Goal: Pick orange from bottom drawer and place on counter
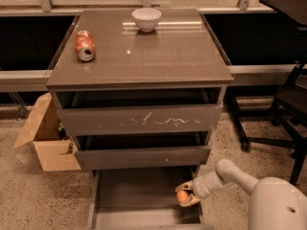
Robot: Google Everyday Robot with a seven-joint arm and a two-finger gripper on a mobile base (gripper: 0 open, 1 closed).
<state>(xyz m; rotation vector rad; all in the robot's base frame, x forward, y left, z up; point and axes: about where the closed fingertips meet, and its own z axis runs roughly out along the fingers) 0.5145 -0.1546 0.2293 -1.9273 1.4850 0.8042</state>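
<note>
Speckled floor, three-drawer cabinet | camera view: gripper (185, 197) low at the right side of the open bottom drawer (139, 190), fingers closed around the orange (182, 195) | step: grasp made, lift under way | next: raise clear of the upper drawer fronts, carry up to the counter (158, 61)
</note>
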